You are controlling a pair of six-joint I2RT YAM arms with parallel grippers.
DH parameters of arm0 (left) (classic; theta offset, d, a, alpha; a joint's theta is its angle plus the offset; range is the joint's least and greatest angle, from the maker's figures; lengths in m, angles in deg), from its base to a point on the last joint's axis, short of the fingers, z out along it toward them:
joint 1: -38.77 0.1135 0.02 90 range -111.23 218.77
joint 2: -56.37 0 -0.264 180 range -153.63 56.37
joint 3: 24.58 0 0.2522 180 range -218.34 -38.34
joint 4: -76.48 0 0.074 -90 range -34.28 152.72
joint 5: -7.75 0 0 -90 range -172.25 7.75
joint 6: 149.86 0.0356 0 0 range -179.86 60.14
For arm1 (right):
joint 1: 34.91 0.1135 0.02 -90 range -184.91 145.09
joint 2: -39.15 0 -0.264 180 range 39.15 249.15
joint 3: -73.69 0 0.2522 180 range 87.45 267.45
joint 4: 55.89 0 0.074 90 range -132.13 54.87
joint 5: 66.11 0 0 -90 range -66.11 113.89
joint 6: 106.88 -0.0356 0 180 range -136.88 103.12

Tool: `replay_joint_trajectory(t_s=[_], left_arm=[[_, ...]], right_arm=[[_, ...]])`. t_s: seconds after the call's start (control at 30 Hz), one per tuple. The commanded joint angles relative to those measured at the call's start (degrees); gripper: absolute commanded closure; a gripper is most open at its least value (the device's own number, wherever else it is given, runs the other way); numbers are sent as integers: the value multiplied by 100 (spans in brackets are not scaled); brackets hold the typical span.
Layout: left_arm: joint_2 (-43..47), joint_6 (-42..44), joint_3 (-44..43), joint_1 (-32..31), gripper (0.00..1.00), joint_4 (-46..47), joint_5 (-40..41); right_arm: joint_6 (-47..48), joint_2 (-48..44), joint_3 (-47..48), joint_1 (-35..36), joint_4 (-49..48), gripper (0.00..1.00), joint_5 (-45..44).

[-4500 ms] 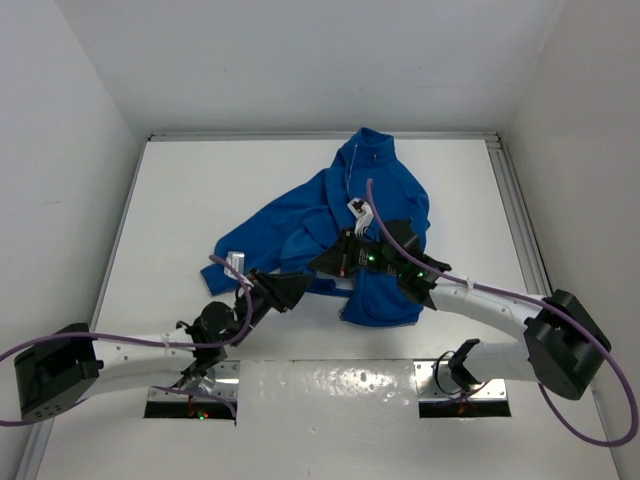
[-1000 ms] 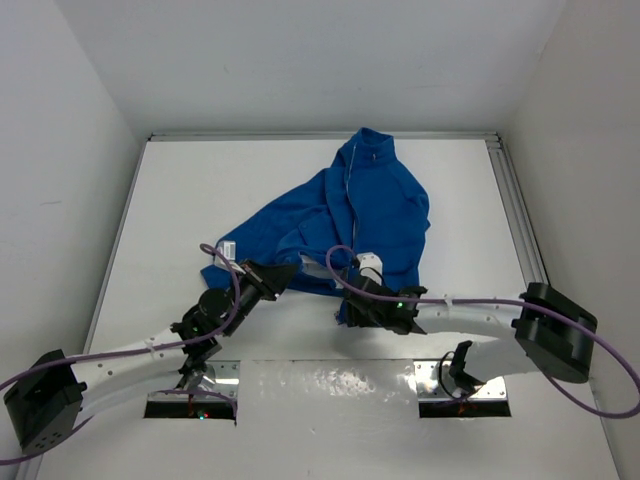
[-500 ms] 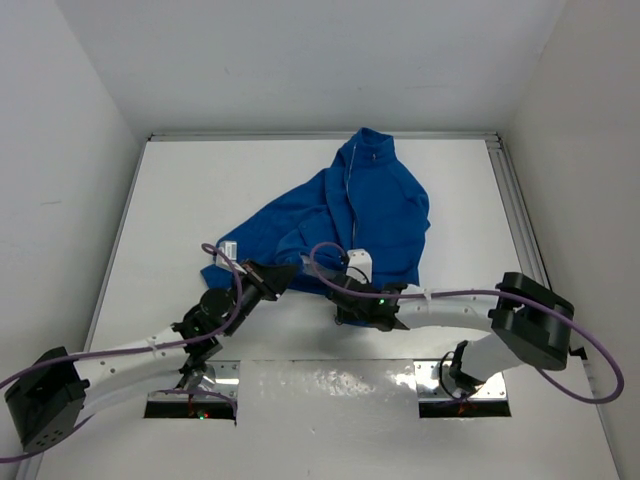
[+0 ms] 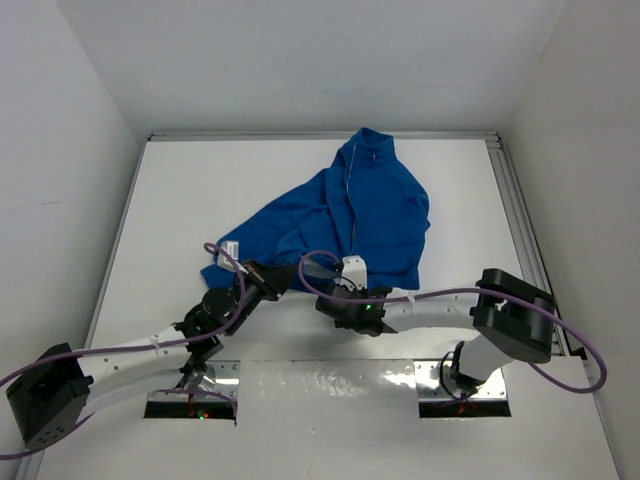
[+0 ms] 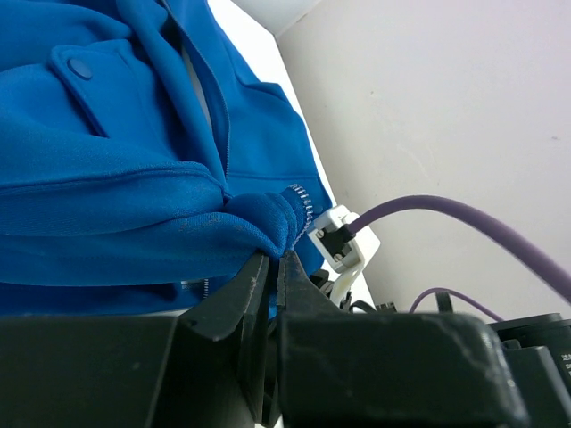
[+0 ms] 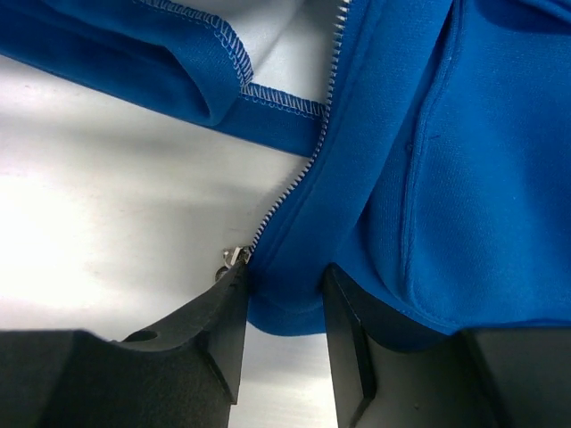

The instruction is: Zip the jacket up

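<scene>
The royal-blue fleece jacket lies spread on the white table, collar at the back. My left gripper is at its lower left hem and is shut on a bunched fold of the hem, with zipper teeth beside the fold. My right gripper is at the bottom of the other front edge. In the right wrist view its fingers are closing on the hem corner between them. The silver zipper slider lies on the table against the left finger. The two grippers are close together.
White walls enclose the table on three sides. A metal rail runs along the right edge. Purple cables loop over both arms. The right wrist's white camera mount sits just to the right of my left fingertips.
My right arm left the middle of the jacket, came down to the bottom hem and slid left toward the left gripper. My left gripper moved slightly forward and closed on the hem.
</scene>
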Motion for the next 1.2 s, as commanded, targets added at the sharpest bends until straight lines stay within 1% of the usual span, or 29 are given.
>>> replay_joint_trajectory(t_s=[0.0,0.1,0.13,0.27,0.33,0.37,0.47,0.53,0.6,0.67,0.7,0.77,0.8,0.83,0.87,0.9,0.93,0.97,1.0,1.03,1.07,1.13,1.17], left_arm=[[9,-34,20,36,100,324,-29],[62,-25,29,36,100,298,-29],[88,-17,29,36,100,289,-29],[150,-17,29,36,100,236,-29],[176,-34,38,36,100,210,-38],[185,-34,38,36,100,201,-38],[203,-60,29,36,100,183,-91],[194,-87,12,36,100,183,-126],[177,-113,12,36,100,201,-161],[159,-148,12,36,100,218,-205],[150,-166,12,36,100,219,-214],[159,-201,12,36,100,218,-266],[168,-210,12,36,100,227,-293],[194,-227,-6,36,100,210,-319],[229,-245,-50,36,100,131,-328],[342,-245,-94,36,100,52,-371],[431,-245,-146,36,100,-27,-398],[501,-236,-234,36,100,-149,-424],[658,-236,-278,36,100,-220,-477],[730,-245,-409,36,100,-421,-495],[817,-280,-480,36,100,-545,-530],[836,-359,-568,36,100,-651,-583],[784,-455,-551,36,100,-591,-670]], right_arm=[[-148,105,207,39,37,63,-204],[-209,123,128,39,-16,67,-239],[-236,131,110,39,-42,71,-231],[-350,62,-30,39,-112,82,-196],[-385,-96,-267,39,-296,84,-213],[-403,-280,-346,30,-358,88,-213],[-403,-614,-645,39,-552,94,-239],[-359,-773,-856,39,-762,100,-213],[-219,-984,-1015,39,-999,100,-152],[79,-1151,-1076,30,-1114,100,-186],[263,-1395,-1146,39,-1384,100,-195],[1027,-1721,-1182,30,-1702,100,-135],[1360,-1914,-1078,30,-2095,100,-73],[2156,-2360,-972,39,-2247,100,67],[2555,-2617,-849,39,-2440,100,347],[3177,-2907,-883,39,-3086,100,1132],[3357,-3519,-988,39,-3431,100,1532],[3472,-3803,-1232,39,-3940,100,1875],[3508,-4224,-1348,39,-4023,100,2166],[3474,-4324,-1619,30,-4067,100,2212],[3456,-4325,-1726,22,-4076,100,2056],[3429,-4062,-1684,-31,-3815,100,1932],[3429,-3983,-1666,-23,-3856,100,2071]])
